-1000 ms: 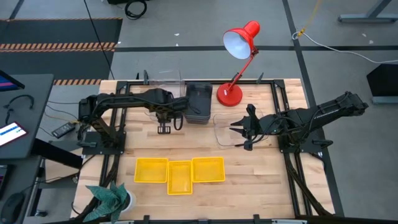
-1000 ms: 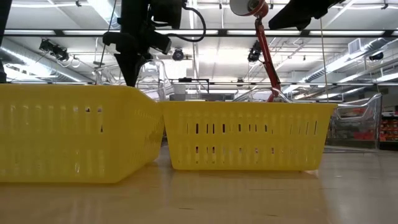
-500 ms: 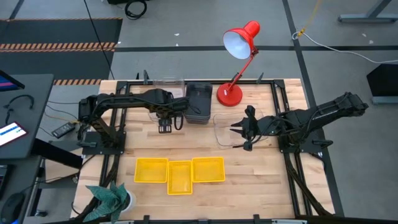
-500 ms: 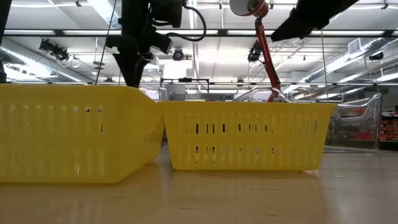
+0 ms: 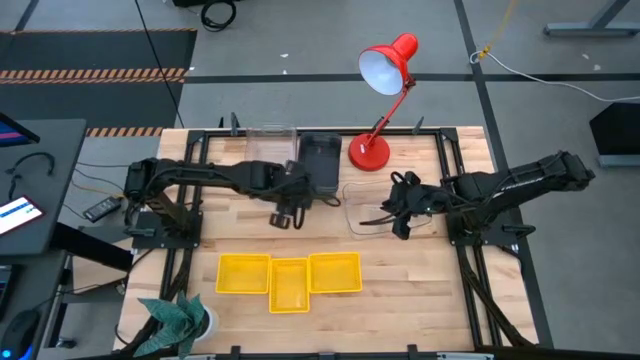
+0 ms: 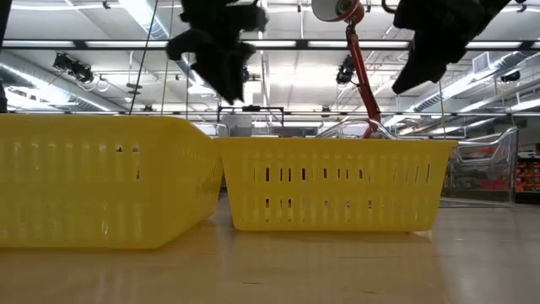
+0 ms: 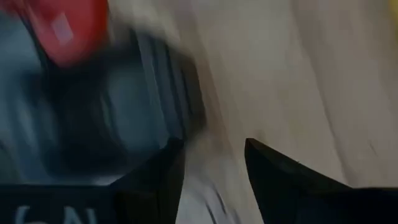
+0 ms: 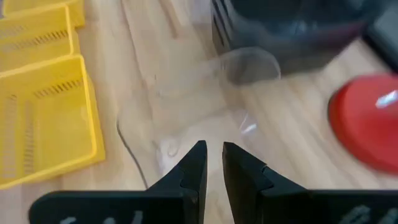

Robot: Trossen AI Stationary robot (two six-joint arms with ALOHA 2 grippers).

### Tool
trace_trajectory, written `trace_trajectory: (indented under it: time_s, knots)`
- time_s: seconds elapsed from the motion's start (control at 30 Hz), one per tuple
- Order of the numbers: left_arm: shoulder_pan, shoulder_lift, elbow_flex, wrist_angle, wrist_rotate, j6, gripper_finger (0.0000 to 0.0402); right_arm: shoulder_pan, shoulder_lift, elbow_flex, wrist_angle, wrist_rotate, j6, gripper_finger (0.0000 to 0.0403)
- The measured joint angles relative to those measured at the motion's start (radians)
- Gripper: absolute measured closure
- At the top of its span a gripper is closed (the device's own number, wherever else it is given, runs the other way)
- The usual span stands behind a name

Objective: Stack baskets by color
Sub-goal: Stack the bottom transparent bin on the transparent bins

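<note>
my right gripper (image 8: 211, 163) hangs well above the clear basket mid-table, jaws narrowed, gripping nothing. left gripper (image 5: 288, 213) is spread and empty beside the grey stack (image 5: 320, 163). clear plastic looks light, thin, slippery; i'd pinch the stiff rim.

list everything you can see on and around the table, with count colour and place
yellow baskets: three, bright yellow, side by side near the table's front edge
dark grey baskets: one stack, count unclear, back of the table beside the lamp base
clear baskets: one at the back edge left of the grey stack, one mid-table under the right gripper
desk lamp: one, red, back of the table
plant: one, green, front left corner
table: one, light wood
left gripper: open, empty, in front of the grey stack
right gripper: narrowly parted in the air over the clear basket
</note>
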Motion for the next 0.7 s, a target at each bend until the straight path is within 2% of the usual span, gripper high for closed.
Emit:
trace_trajectory:
  time_s: [0.1, 0.23, 0.33, 0.53, 0.7]
  knots:
    - [-0.022, 0.0, 0.0, 0.178, -0.001, 0.109, 0.0228, -0.007, 0.0, 0.0, -0.035, -0.042, 0.054, 0.0347]
    - [-0.033, 0.0, 0.0, 0.347, 0.02, 0.228, 0.0216, 0.003, 0.0, 0.0, -0.041, -0.047, 0.092, 0.0347]
    - [-0.026, 0.0, 0.0, 0.419, 0.102, 0.299, 0.0207, 0.01, 0.0, 0.0, -0.042, -0.073, 0.091, 0.0347]
    - [0.008, 0.04, -0.001, 0.572, 0.301, 0.379, 0.0213, 0.011, -0.062, 0.0, -0.071, -0.193, 0.111, 0.0347]
    - [0.036, 0.132, 0.0, 0.702, 0.347, 0.481, 0.0225, 0.022, -0.153, 0.002, -0.048, -0.184, 0.122, 0.0347]
